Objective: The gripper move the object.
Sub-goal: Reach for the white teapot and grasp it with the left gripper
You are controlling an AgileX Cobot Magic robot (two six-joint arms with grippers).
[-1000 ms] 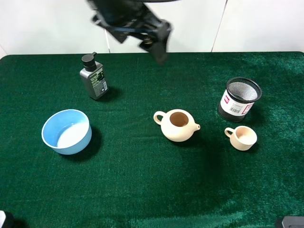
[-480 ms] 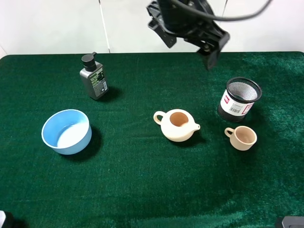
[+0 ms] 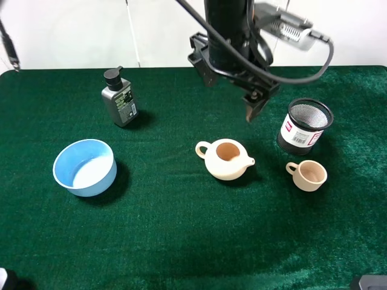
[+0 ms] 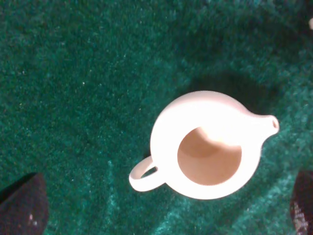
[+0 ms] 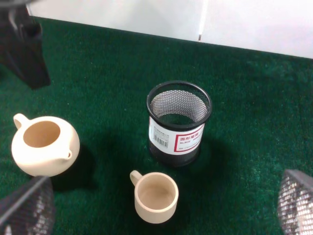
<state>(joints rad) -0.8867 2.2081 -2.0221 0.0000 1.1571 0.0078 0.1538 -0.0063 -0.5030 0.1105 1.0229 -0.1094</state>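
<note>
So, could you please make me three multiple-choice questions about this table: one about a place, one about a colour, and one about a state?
1. In the high view, where is the cup relative to the teapot?
A) to its left
B) to its right
C) on top of it

2. What colour is the bowl?
A) red
B) yellow
C) blue

3. In what state is the teapot?
A) upright, without a lid
B) lying on its side
C) upside down

Answers:
1 B: the cup stands apart from the teapot, on the side its spout points to.
2 C: the wall and inside of the bowl are light blue.
3 A: its round opening faces up and shows the brownish inside.
</note>
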